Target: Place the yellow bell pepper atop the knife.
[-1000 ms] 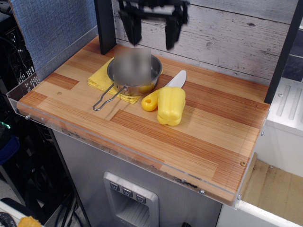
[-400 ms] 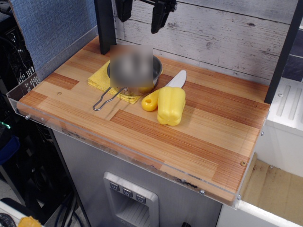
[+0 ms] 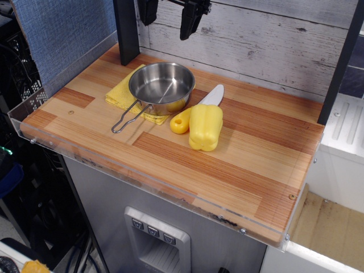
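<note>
The yellow bell pepper lies on the wooden board, resting over the middle of the knife. The knife's silvery-white blade sticks out toward the back right of the pepper, and its yellow handle pokes out at the pepper's left. My gripper hangs high at the top edge of the view, above and behind the pot, with its two dark fingers spread apart and nothing between them. Its upper part is cut off by the frame.
A steel pot with a wire handle sits on a flat yellow cloth left of the knife. A dark post stands at the back left. A clear plastic rim edges the board's front.
The gripper rose from just above the pot to the top of the view. The pepper, knife and pot have not moved.
</note>
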Robot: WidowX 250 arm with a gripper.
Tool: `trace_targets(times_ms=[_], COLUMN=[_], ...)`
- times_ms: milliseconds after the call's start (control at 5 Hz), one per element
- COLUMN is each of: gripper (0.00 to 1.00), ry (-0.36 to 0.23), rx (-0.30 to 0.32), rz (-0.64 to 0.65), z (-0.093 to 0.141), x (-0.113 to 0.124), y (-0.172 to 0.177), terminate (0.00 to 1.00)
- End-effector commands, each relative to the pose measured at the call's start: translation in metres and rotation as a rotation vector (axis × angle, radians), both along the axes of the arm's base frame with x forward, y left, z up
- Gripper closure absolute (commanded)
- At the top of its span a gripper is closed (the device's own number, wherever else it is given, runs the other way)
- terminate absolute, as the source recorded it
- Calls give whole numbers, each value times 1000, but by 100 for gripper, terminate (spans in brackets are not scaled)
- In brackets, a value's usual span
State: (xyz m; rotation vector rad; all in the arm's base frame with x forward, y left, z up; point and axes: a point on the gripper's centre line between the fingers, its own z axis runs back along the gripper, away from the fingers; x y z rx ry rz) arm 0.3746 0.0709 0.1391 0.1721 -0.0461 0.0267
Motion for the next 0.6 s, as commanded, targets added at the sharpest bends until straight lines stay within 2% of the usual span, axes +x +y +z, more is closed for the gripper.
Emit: trace_targets(times_ms=[0,200,400], gripper=[0,0,0], ry=[-50,-50,-50], rx=[9,9,9], rz=[-1,-1,-1], z=[12,12,12], x=[0,0,0], y=[1,1,1], terminate=[0,0,100])
